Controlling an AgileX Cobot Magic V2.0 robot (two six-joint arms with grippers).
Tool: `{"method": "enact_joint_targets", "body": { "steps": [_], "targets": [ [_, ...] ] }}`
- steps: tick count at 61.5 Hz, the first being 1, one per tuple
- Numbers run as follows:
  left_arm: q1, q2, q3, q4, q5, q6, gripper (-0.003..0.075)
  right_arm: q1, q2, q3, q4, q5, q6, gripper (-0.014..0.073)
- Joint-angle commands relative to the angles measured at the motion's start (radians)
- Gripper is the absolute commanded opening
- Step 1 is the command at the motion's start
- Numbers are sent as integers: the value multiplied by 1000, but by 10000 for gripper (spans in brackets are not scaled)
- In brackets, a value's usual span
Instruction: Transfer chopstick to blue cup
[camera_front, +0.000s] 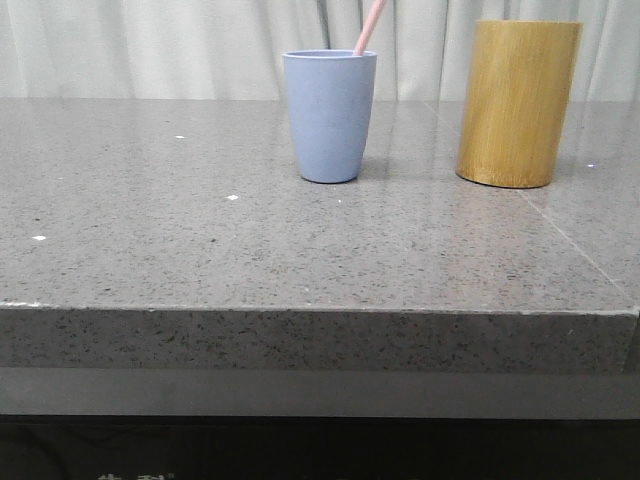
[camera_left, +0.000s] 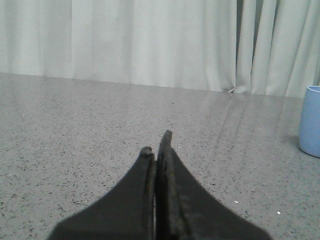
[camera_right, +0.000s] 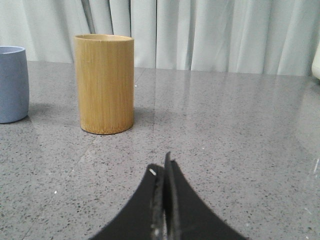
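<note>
Chopstick already stands in the blue cup, leaning out over its rim toward the bamboo holder, so the transfer looks done and only pulling the arms away seems left. Left gripper has its jaws pressed together, empty, above the bench beside the cup. Right gripper is likewise closed on nothing, near the holder.

Matte blue cup, grained bamboo holder, polished speckled stone table.
</note>
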Motion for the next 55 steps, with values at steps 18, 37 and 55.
{"method": "enact_joint_targets", "body": {
  "steps": [18,37,55],
  "targets": [
    [3,-23,14,0,-71,-10,-19,-6,-21,-3,4,-92,-4,-66],
    [3,-25,14,0,-69,-10,-19,-6,-21,-3,4,-92,-4,-66],
    [43,-25,14,0,-69,-10,-19,-6,-21,-3,4,-92,-4,-66]
  ]
}}
